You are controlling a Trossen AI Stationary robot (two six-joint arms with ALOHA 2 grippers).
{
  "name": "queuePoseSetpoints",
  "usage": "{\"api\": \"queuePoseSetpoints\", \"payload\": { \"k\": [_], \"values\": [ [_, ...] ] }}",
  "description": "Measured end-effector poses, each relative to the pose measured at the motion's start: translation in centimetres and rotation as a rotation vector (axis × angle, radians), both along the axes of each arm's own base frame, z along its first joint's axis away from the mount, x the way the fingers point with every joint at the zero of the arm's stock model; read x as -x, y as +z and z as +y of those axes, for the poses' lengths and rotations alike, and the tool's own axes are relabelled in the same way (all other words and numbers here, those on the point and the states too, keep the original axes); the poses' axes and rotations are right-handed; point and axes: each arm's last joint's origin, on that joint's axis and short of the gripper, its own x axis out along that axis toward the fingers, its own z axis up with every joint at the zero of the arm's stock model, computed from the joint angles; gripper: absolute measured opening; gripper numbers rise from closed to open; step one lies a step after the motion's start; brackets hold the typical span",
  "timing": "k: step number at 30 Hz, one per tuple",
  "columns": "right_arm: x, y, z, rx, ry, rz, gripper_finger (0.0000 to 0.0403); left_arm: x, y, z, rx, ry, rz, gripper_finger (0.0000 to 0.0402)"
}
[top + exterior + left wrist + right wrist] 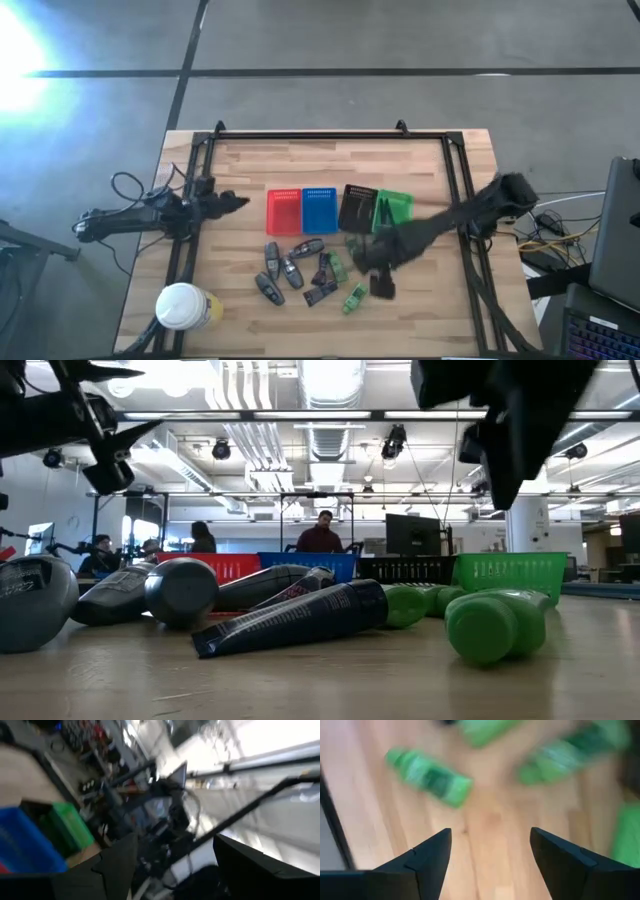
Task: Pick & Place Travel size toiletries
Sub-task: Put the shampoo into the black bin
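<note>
The toiletries lie on their sides in a loose cluster [300,272] on the wooden table, near of the trays: dark grey tubes and bottles [290,618] and bright green little bottles [495,622]. My right gripper [376,266] hovers open above the cluster's right end. In its wrist view it [490,855] looks down on bare wood, with one green bottle [430,777] and two more green ones [560,755] beyond the fingertips. My left gripper [236,203] waits open, raised left of the red tray; it [172,865] points across the table.
Four trays stand in a row beyond the cluster: red [283,210], blue [319,210], black [357,207], green [393,210]. A white-topped yellow container [185,307] stands at the near left corner. A black frame [320,137] borders the table. People sit in the room behind [322,535].
</note>
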Motion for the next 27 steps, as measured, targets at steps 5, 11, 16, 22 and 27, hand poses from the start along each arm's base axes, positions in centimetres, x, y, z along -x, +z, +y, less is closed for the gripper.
{"api": "queuePoseSetpoints", "payload": {
  "k": [5,11,16,22,27],
  "values": [
    [-1.9,-1.6,4.4,0.069,0.326,-0.014,0.0282,-0.2,-1.1,-0.2,0.003,-0.073,0.117,0.0266],
    [-4.6,-3.9,6.9,0.162,0.615,-0.035,0.0297,-0.3,-1.3,-0.2,0.008,-0.089,0.136,0.0266],
    [-5.9,-6.1,7.8,0.222,0.711,-0.005,0.0302,-0.3,-1.3,-0.3,0.019,-0.098,0.137,0.0266],
    [-6.2,-7.6,7.9,0.227,0.720,0.044,0.0281,-0.3,-1.3,-0.3,0.020,-0.117,0.142,0.0266],
    [-6.2,-7.7,7.7,0.147,0.692,0.058,0.0226,-0.3,-1.4,-0.3,0.021,-0.117,0.144,0.0266]
  ]
}}
